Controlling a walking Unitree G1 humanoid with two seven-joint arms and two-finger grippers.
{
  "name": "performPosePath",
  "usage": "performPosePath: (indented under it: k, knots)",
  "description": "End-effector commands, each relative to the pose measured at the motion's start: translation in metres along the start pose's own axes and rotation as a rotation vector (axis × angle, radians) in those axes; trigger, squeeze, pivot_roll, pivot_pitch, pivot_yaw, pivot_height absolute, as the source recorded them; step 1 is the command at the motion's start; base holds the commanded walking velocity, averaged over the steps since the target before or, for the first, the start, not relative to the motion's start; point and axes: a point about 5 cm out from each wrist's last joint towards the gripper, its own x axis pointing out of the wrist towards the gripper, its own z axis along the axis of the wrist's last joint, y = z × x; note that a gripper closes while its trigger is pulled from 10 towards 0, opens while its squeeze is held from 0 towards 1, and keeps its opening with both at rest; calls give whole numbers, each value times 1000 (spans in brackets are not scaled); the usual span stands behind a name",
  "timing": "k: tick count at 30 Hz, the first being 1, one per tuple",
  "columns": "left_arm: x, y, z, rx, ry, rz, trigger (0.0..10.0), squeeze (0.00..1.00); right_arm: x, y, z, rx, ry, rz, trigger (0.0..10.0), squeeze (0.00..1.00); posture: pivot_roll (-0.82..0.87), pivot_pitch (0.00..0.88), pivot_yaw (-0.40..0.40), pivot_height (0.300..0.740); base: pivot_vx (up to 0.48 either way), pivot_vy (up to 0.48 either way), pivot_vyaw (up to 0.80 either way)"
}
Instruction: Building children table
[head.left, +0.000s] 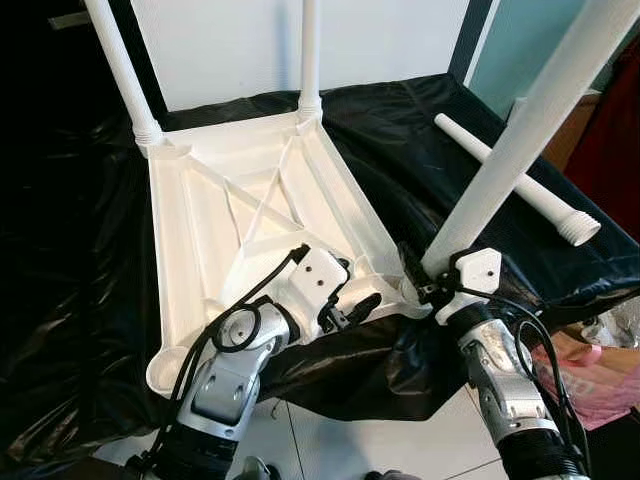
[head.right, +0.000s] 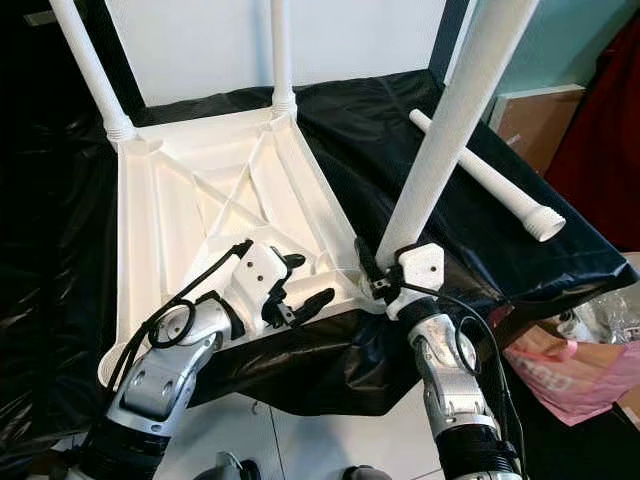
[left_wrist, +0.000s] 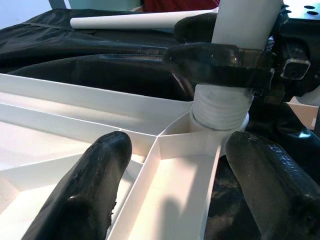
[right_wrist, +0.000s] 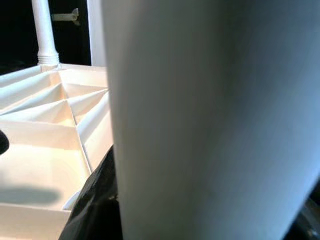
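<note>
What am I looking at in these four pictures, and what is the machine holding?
A two-armed humanoid robot is assembling a small white table. The two wide pictures come from its head; the close-ups come from cameras on each wrist. The tabletop lies upside down on a black sheet, with two legs already standing at its far corners. The right gripper is shut on a third leg, its threaded end at the near corner socket. The left gripper is open, its fingers at the tabletop's rim beside that socket. A spare leg lies on the sheet.
</note>
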Motion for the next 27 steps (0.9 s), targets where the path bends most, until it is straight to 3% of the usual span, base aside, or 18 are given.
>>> performPosePath:
  k: [1,10,17,27]
  knots:
    - [0,1,3,-2,-1,24,10000,0,-11,7,-28,2,147,42,10000,0,-11,115,-22,740,0,0,0]
    - [0,1,3,-1,1,23,10000,0,-13,5,-38,148,192,28,10000,0,-14,114,-18,740,0,0,0]
    - [0,1,4,-1,1,21,10000,0,-12,6,-40,140,211,43,10000,0,-14,115,-16,740,0,0,0]
    - [-1,2,4,-2,2,24,10000,0,-7,0,-48,135,320,21,10000,0,-11,113,-17,740,0,0,0]
